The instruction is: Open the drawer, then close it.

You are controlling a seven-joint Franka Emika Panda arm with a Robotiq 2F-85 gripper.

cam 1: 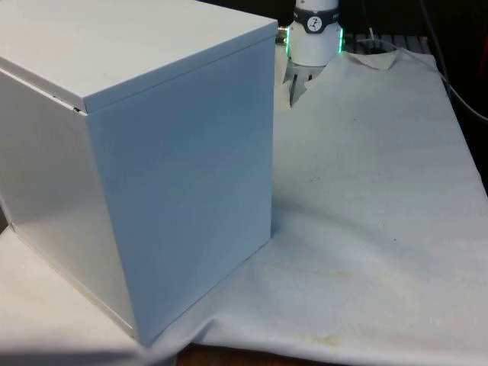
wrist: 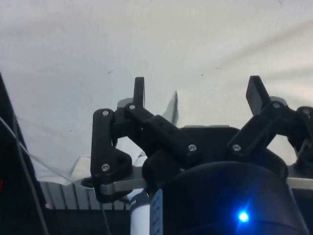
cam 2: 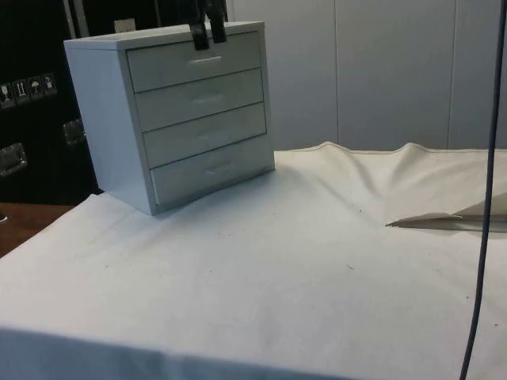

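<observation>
Judging the top drawer stiff and light, I'd hook its slim handle; my gripper hangs just above, fingers apart.

One chest of drawers on the table, white. Four drawers in it, stacked in one column, one handle each, so four handles. One white cloth over the table. One gripper, two black fingers, spread apart in the wrist view. One dark cable hanging at the side view's edge.
</observation>
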